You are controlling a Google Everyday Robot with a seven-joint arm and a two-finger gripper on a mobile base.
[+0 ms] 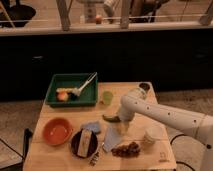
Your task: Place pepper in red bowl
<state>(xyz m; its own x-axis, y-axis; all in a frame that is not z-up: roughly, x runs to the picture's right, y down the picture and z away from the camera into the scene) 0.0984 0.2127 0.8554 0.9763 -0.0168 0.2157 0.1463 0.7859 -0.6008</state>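
Pepper (pixel 111 118), green & curved, lies on table (pixel 150 107) beside hand (pixel 121 122).

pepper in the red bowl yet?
No. The pepper lies on the table beside the gripper; the red bowl looks empty.

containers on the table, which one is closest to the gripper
The small light-green cup, just up-left of the gripper; the red bowl and green tray sit farther left.
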